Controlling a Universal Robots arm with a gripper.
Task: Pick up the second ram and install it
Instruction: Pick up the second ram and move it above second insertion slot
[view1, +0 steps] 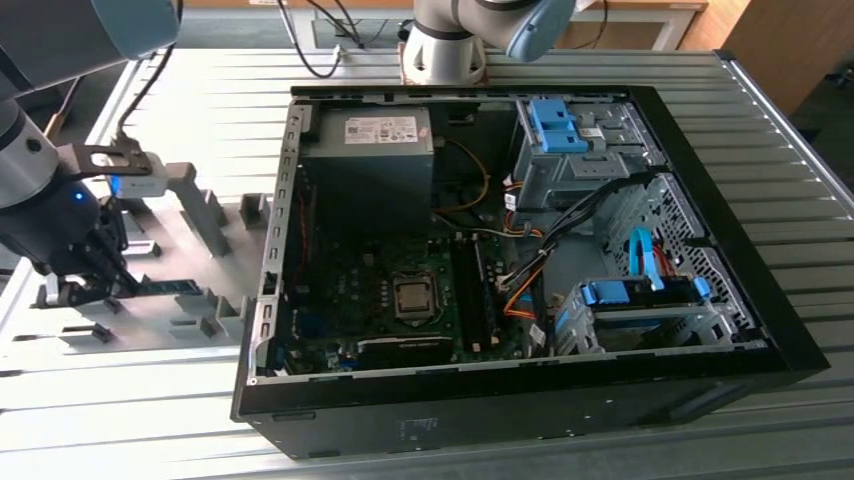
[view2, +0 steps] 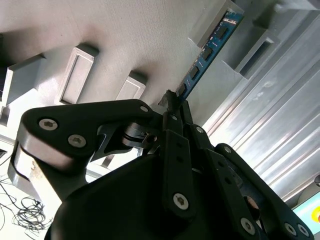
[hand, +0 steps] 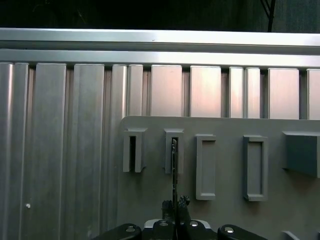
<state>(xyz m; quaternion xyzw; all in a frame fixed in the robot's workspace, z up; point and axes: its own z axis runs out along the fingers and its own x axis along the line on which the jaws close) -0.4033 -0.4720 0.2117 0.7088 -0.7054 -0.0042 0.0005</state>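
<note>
Jaws clamp second ram (view2: 207, 52) (on edge), long axis pointing straight away fm them.

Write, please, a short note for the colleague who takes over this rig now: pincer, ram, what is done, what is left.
Pincer: shut on one end of the second ram.
Ram: on edge in the grey fixture, at the exterior view's left of the computer case, not lifted out.
Done: the grasp.
Left: the lift and the install into the motherboard slots.
</note>
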